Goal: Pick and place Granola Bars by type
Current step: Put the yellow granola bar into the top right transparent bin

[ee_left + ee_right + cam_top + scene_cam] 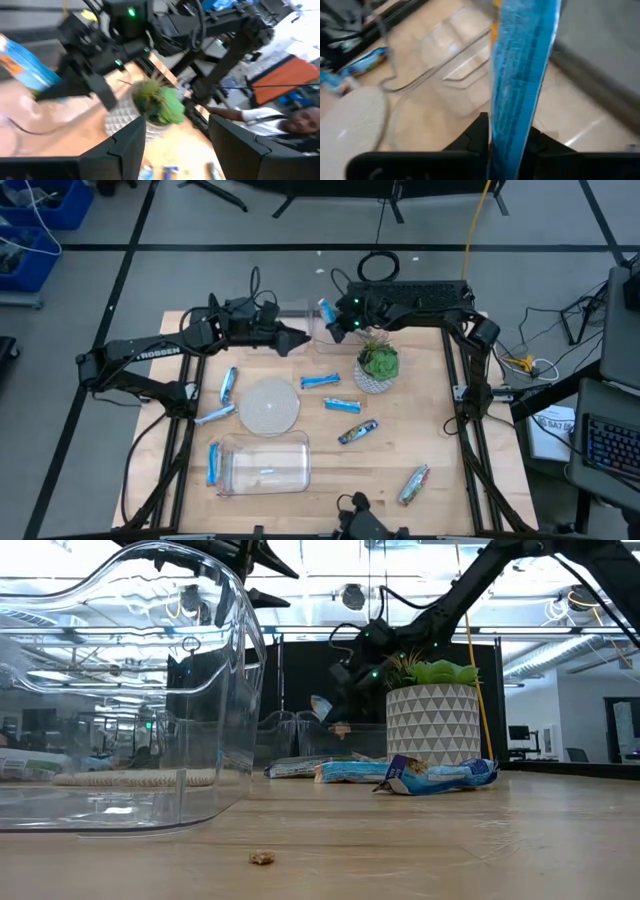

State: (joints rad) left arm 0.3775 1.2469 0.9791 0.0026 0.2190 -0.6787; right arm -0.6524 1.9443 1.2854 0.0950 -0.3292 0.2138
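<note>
Pinched upright in right claw (507, 150): blue bar (520, 75), raised above clear tub (300, 320) at surface's (440, 410) far edge, beside plant (378, 367). Nearby, left claw (300, 340) spread, holding nothing.

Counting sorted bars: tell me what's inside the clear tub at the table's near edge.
The clear tub holds no bars. Nothing else shows through its walls from above. A blue bar lies outside, along its left wall.
</note>
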